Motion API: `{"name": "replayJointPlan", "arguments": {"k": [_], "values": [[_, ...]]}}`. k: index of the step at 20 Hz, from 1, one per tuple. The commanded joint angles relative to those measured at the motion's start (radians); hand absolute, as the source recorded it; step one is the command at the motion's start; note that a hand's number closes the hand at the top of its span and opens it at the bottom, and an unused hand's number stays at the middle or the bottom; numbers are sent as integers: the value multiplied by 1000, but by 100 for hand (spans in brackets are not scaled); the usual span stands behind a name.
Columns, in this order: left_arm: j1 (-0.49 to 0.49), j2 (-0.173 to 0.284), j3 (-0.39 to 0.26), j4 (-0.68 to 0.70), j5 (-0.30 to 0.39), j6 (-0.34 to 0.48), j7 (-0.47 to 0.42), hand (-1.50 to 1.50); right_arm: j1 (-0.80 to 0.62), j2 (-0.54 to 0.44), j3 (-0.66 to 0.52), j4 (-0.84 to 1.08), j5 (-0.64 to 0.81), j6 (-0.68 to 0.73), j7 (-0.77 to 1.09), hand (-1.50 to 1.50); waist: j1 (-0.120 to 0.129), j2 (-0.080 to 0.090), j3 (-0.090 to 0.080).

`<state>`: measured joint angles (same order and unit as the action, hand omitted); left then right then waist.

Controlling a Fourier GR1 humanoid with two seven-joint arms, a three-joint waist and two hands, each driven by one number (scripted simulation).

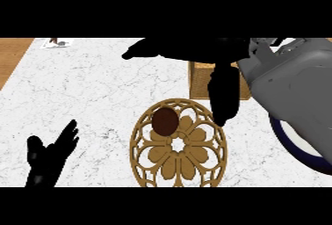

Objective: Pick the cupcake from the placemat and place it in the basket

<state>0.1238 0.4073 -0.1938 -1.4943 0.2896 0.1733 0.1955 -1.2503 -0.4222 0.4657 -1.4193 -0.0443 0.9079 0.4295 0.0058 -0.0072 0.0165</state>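
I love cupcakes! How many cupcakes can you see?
1. The cupcake sits on the placemat, upper left part. The right hand hides some counter, so another could be covered.

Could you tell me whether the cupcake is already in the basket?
No, the cupcake sits on the placemat, while the basket lies farther back, partly behind the right hand.

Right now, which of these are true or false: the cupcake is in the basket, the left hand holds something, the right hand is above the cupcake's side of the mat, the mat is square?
1. The cupcake is in the basket. False: it sits on the placemat.
2. The left hand holds something. False: it rests open near the lower left edge.
3. The right hand is near the placemat's upper right. True.
4. The placemat is square. False: it is round, with a cut-out flower pattern.
5. The basket lies beyond the placemat. True.
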Motion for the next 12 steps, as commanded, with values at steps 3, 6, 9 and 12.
{"name": "replayJointPlan", "arguments": {"k": [3, 6, 9, 12], "values": [[17, -25, -20, 59, -31, 17, 40, 0, 137, 65, 41, -50, 131, -85, -56, -150, 1, 11, -16], [19, -15, -16, 38, -25, -8, 60, 0, 174, 65, 35, -77, 162, -87, -67, -150, -4, 8, -16], [58, -2, -7, -1, -14, -20, 71, 0, 213, 98, 115, -64, 271, -130, -82, -150, 7, 9, -16], [-15, -75, -40, 78, -54, 15, 52, 0, 219, 117, 161, 5, 339, -138, -141, -150, 3, 16, -17]]}}
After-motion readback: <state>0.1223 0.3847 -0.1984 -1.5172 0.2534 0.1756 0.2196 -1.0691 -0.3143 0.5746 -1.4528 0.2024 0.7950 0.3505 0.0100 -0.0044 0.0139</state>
